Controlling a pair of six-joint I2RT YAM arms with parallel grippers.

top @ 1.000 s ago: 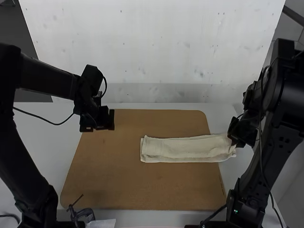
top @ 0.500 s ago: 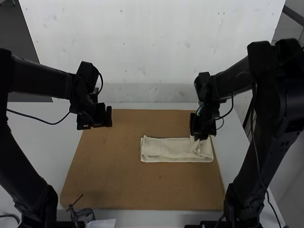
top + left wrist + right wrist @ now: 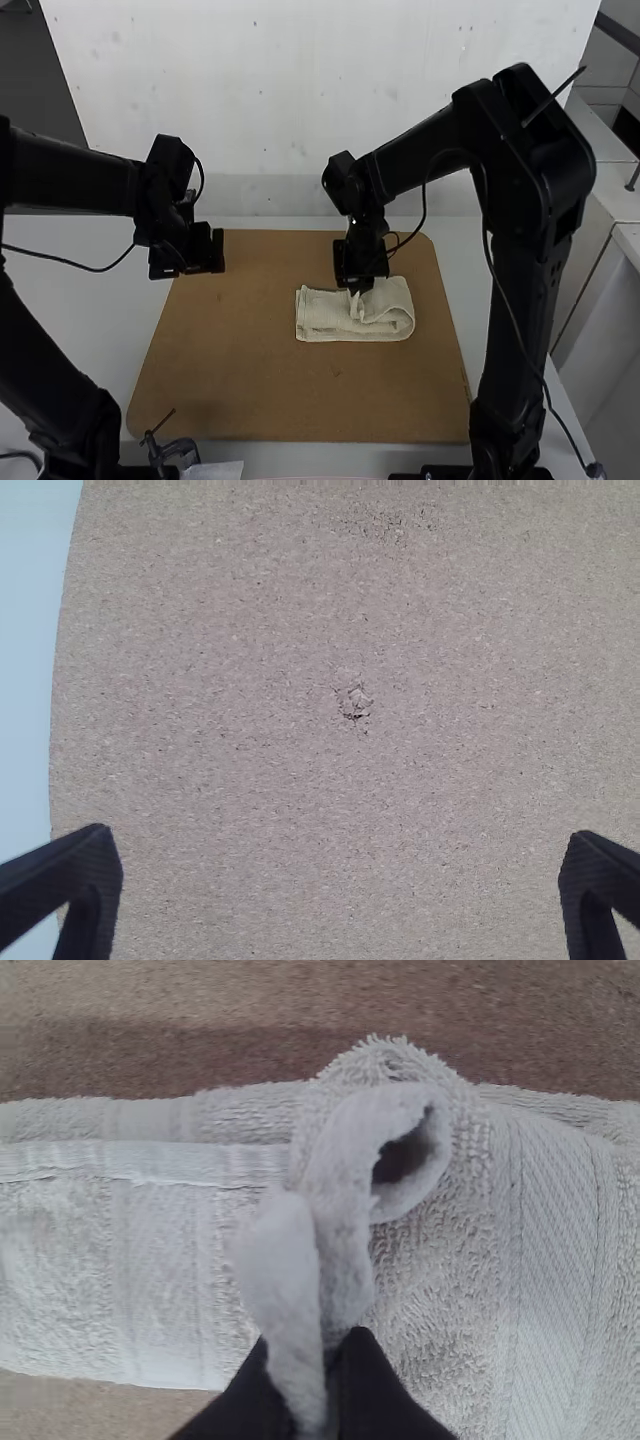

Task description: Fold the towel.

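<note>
While the black right gripper [image 3: 308,1362] has its fingers clamped on seemingly one end of the cream terry towel [image 3: 325,320], mid-fold on the brown board [image 3: 250,380], laying that end flat comes next, the black left gripper [image 3: 340,838] standing with fingers apart.

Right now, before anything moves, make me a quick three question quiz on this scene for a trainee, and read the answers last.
1. Multiple choice: what is the right claw gripping? (a) a cable, (b) the clamp, (c) the towel.
2. True or false: the left claw is open and clear of the towel.
3. Fill in the blank: on the board, the towel's end toward the high view's right is ____ over the rest of it.

Key: 1. c. 2. True. 3. folded back.
</note>
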